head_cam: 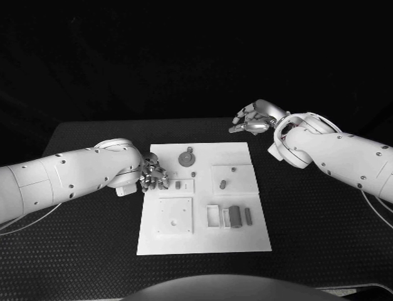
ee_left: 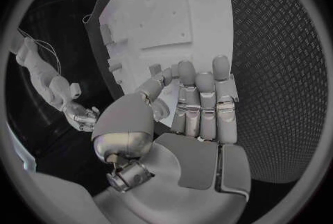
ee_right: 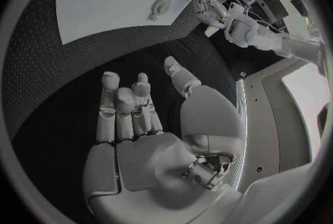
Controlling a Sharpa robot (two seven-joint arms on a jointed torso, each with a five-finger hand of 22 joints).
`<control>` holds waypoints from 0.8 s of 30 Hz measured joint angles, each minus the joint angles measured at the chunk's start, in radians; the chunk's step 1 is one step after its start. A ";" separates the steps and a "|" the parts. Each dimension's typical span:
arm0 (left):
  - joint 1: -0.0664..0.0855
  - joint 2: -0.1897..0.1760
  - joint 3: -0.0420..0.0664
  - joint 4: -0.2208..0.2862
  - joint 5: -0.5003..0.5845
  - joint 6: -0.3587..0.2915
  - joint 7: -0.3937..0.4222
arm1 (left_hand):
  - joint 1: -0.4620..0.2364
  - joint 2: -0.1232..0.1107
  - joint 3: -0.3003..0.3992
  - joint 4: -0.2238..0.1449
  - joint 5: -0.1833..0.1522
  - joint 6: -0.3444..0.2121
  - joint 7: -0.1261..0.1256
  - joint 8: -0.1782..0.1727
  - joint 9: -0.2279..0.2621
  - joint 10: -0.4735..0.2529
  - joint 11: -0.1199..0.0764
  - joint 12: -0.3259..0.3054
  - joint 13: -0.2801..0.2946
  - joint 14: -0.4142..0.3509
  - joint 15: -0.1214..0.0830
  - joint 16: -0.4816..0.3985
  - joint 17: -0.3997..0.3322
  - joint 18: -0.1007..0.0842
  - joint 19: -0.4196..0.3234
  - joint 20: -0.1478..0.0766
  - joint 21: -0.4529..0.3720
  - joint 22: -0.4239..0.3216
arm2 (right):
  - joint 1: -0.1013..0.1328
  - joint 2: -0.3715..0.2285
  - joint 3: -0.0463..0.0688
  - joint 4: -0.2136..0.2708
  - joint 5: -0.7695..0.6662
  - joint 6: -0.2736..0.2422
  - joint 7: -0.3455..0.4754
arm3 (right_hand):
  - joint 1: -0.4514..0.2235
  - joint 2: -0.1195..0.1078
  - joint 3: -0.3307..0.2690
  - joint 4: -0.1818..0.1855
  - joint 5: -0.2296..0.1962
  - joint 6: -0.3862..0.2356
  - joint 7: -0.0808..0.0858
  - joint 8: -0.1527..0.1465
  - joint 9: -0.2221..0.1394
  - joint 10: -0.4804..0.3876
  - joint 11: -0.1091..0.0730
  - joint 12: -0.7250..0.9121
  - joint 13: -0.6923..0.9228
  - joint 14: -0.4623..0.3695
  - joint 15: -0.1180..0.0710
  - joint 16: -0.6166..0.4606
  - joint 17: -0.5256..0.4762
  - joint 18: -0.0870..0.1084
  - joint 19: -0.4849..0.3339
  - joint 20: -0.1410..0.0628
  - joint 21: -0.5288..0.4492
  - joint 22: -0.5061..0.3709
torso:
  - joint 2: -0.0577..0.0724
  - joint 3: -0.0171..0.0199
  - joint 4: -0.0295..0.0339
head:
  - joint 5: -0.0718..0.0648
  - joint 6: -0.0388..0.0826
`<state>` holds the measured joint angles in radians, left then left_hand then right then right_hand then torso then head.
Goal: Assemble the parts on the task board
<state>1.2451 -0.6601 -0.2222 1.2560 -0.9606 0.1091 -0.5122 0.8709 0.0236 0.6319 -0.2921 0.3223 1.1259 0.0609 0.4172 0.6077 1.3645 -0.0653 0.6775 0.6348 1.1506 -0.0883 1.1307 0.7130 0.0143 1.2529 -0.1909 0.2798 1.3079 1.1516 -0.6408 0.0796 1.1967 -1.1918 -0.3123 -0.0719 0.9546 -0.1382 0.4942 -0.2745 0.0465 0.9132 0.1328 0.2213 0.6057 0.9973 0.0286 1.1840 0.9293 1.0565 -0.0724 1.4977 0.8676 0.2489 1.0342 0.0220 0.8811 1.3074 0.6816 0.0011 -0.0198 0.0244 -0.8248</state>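
The white task board (head_cam: 205, 241) lies in the middle of the black table. A round grey part (head_cam: 188, 158) sits near its far edge, and small grey parts (head_cam: 223, 184) (head_cam: 177, 185) stand in raised squares at mid-board. Two darker blocks (head_cam: 241, 216) lie beside a white frame near the right edge. My left hand (head_cam: 153, 175) hovers at the board's left edge beside the small part; in the left wrist view its thumb and forefinger are closed on a small part. My right hand (head_cam: 255, 118) is beyond the board's far right corner, its fingers (ee_right: 125, 107) spread and empty.
A flat square plate (head_cam: 175, 216) with small holes occupies the board's near left. Black textured table (head_cam: 323, 251) surrounds the board on all sides. The right wrist view shows the board (ee_right: 118, 7) and the round part (ee_right: 161, 6) ahead of the palm.
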 measured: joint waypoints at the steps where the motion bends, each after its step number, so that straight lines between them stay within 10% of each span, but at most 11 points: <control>1: 0.000 0.000 0.000 0.000 0.000 0.001 0.001 | 0.000 0.000 0.000 0.000 0.000 0.000 0.000 0.000 0.000 0.000 0.000 0.000 0.001 0.000 0.000 0.000 0.000 0.000 0.000 0.000 0.000 0.000 | 0.000 0.000 0.000 0.000 0.000 0.000 0.000 | 0.000 0.000 0.000 0.000 0.000 0.000 0.000 0.000 0.000 0.000 0.000 0.000 0.000 0.000 0.000 0.000 0.000 0.000 0.000 0.000 0.000 0.000 | 0.000 0.0000 0.0001 | 0.000 0.000; 20: 0.001 0.011 0.000 -0.005 -0.006 0.003 -0.006 | 0.004 -0.004 0.001 0.000 0.001 0.000 0.000 0.005 0.009 -0.001 0.001 0.013 0.007 -0.003 -0.003 0.010 -0.003 0.000 0.000 0.000 0.008 0.000 | 0.000 -0.002 0.000 0.001 0.000 0.001 0.000 | 0.000 0.000 0.000 0.000 0.000 0.001 -0.002 0.000 0.000 0.000 0.000 0.000 -0.001 -0.001 0.001 0.000 0.000 -0.001 0.000 0.000 0.000 0.000 | 0.000 0.0007 0.0012 | 0.000 -0.001; 24: 0.000 0.016 -0.001 -0.007 -0.015 0.003 -0.010 | -0.019 -0.016 0.000 0.001 0.084 0.002 0.002 0.022 0.022 0.000 0.000 0.026 0.014 -0.003 -0.003 0.020 -0.006 0.000 0.003 -0.002 0.012 0.000 | 0.000 -0.002 0.000 0.002 0.000 0.001 0.000 | 0.000 0.000 0.000 0.000 0.000 0.001 -0.003 0.000 0.000 0.000 0.000 0.000 -0.001 -0.001 0.002 0.000 0.000 -0.001 0.000 0.000 0.000 0.000 | 0.000 0.0007 0.0010 | 0.001 -0.002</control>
<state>1.2455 -0.6438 -0.2231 1.2487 -0.9758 0.1117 -0.5218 0.8520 0.0077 0.6324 -0.2914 0.4062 1.1280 0.0627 0.4393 0.6301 1.3644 -0.0653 0.7038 0.6493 1.1477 -0.0912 1.1502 0.7070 0.0143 1.2555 -0.1929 0.2914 1.3077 1.1514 -0.6431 0.0796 1.1982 -1.1915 -0.3114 -0.0718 0.9546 -0.1382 0.4942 -0.2745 0.0465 0.9142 0.1303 0.2213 0.6054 0.9973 0.0286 1.1840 0.9285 1.0560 -0.0709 1.4977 0.8677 0.2474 1.0342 0.0219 0.8811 1.3074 0.6812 0.0017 -0.0188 0.0251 -0.8265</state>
